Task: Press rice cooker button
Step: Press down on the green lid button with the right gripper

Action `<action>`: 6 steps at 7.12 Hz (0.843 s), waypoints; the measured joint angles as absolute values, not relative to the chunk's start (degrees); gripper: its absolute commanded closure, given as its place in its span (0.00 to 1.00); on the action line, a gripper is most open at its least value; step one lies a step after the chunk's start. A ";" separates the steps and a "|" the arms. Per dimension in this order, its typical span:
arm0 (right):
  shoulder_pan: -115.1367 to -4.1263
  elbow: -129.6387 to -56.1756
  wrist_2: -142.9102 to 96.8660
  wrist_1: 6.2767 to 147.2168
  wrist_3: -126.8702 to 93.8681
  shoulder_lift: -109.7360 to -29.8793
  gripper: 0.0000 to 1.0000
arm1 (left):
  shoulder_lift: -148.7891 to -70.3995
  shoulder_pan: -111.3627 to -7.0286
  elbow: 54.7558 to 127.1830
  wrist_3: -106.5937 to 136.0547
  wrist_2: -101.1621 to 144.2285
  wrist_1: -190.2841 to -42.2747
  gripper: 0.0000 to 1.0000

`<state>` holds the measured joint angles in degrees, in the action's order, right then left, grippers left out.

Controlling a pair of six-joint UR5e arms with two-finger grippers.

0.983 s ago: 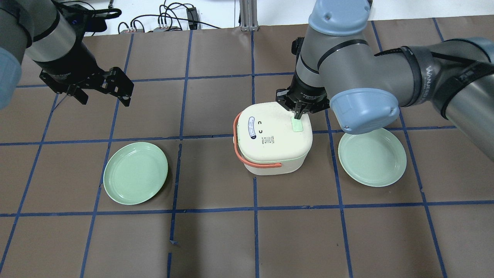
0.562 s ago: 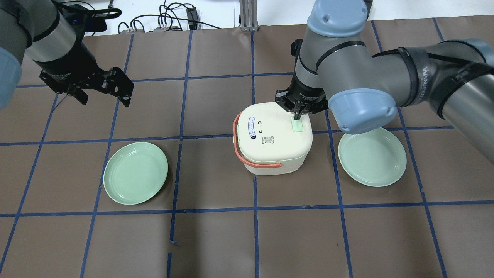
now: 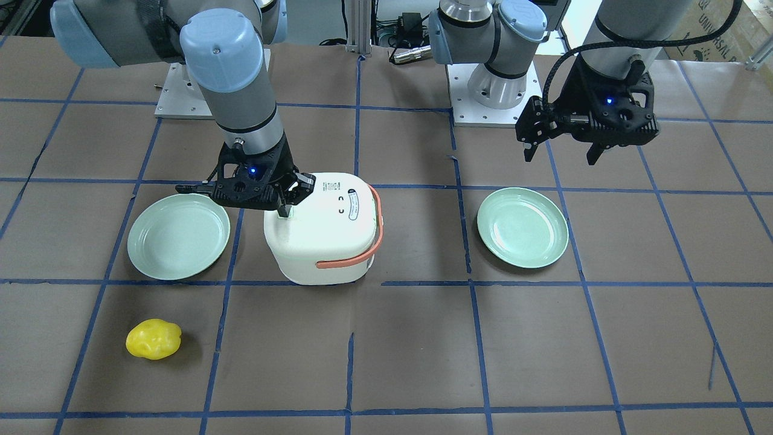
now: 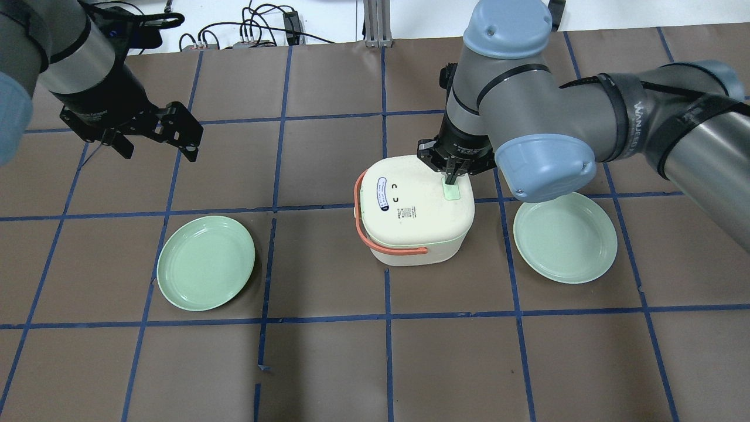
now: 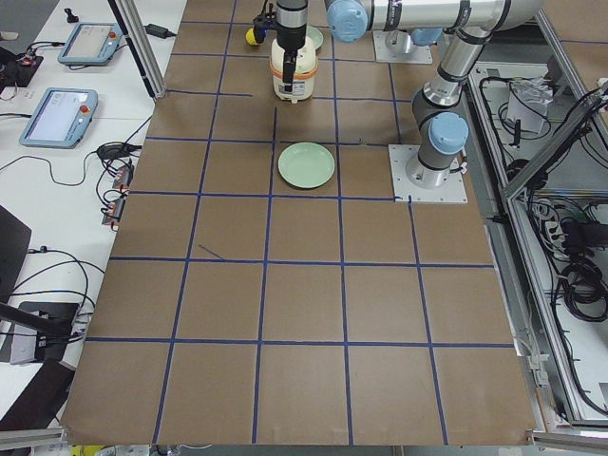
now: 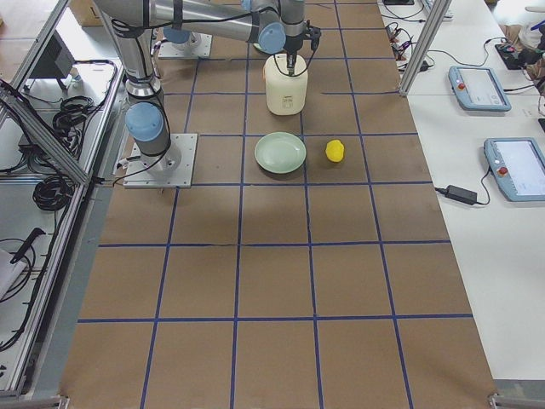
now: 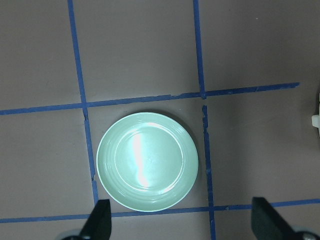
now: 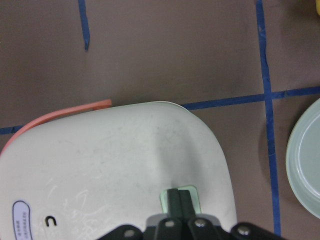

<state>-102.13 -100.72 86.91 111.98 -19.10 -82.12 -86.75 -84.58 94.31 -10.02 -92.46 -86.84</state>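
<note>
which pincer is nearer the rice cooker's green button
Right. The right pincer rests shut on the green button; the left pincer hangs open far off, over the table beyond a plate.

We see the table (image 4: 328, 363) from high on one long side and from the opposite side, both fairly near, while two end cameras stand far off and look along it. Our wrist cameras look straight down from close by, left onto a plate (image 7: 147, 162), right onto the rice cooker (image 8: 115, 160), which all four outer views share.
</note>
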 measured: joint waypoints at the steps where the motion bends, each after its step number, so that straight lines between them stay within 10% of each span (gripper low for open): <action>1: -102.13 -100.75 86.94 111.95 -19.01 -82.10 0.89 | -86.75 -84.59 94.31 -10.02 -92.46 -86.84 0.00; 6: -102.13 -101.41 87.02 111.94 -18.87 -82.17 0.89 | -86.75 -84.59 94.31 -10.02 -92.46 -86.83 0.00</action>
